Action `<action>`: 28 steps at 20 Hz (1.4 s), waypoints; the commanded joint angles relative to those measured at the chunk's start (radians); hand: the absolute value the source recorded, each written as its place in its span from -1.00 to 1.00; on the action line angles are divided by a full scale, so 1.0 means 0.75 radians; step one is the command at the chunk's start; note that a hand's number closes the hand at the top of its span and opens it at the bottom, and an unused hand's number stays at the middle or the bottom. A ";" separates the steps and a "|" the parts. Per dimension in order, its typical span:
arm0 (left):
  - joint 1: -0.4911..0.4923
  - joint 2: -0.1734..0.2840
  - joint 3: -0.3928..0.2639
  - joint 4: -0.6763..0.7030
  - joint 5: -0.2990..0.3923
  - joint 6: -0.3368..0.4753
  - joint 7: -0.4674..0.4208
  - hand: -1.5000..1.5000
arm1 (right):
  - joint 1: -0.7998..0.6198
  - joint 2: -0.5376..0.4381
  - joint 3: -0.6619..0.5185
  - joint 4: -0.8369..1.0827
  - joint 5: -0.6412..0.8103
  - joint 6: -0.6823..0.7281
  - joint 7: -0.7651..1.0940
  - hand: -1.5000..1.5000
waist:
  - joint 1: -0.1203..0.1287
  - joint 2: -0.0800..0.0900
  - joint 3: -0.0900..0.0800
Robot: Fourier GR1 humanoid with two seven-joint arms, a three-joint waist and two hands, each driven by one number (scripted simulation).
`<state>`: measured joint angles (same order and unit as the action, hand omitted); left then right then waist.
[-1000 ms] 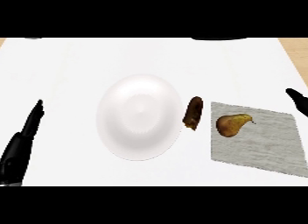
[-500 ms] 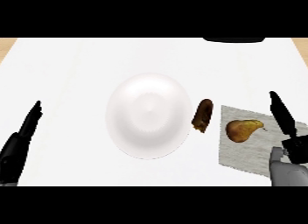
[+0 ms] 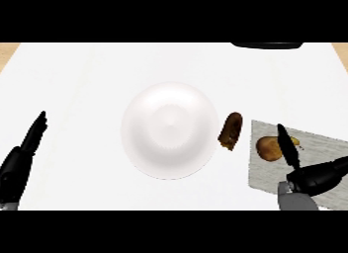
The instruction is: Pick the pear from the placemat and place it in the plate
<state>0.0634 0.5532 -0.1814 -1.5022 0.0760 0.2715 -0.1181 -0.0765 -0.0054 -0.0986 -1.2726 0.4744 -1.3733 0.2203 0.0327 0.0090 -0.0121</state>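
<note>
The pear [image 3: 269, 147] lies on the grey placemat [image 3: 316, 175], near its left edge, and we see 1 straight finger of the right hand [image 3: 317, 178] crossing in front of it. That hand is spread, holding nothing. The counter [image 3: 82, 84] is plain white, with a strip of wood-coloured surface at the far corners. The white plate [image 3: 169, 129] sits at the centre, and a dark brown oblong item [image 3: 231, 130] lies between the plate and the placemat. The left hand [image 3: 16, 165] rests at the lower left, fingers straight. We read no writing anywhere.
</note>
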 commanded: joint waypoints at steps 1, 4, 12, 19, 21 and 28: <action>0.014 -0.004 0.003 0.019 -0.003 -0.004 -0.025 0.00 | -0.011 0.007 0.007 0.142 0.001 -0.031 0.177 -1.00 | 0.007 0.001 -0.001; -0.010 0.001 0.014 0.029 0.019 -0.029 -0.010 0.00 | -0.046 0.007 0.000 0.208 0.021 0.039 0.288 -1.00 | -0.006 0.000 -0.001; 0.017 -0.014 0.003 0.038 -0.004 -0.017 -0.031 0.00 | -0.136 0.006 -0.019 0.358 0.140 0.278 0.614 -1.00 | -0.017 -0.010 -0.002; 0.034 -0.017 0.018 0.045 -0.002 -0.009 -0.033 0.00 | -0.198 -0.020 -0.005 0.398 0.328 0.547 0.909 -1.00 | -0.036 -0.019 -0.001; 0.027 -0.017 0.024 0.032 -0.001 -0.004 -0.015 0.00 | -0.204 -0.038 0.014 0.371 0.399 0.623 1.006 -1.00 | -0.049 -0.026 0.002; 0.023 -0.007 0.063 0.062 0.025 -0.041 -0.008 0.00 | -0.319 -0.050 0.077 0.139 0.655 0.945 1.449 -1.00 | -0.065 -0.024 0.009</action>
<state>0.0919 0.5432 -0.1535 -1.4762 0.0793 0.2611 -0.1330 -0.2841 -0.0517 -0.0778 -1.0997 0.8777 -0.8256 1.1115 -0.0112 -0.0174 -0.0183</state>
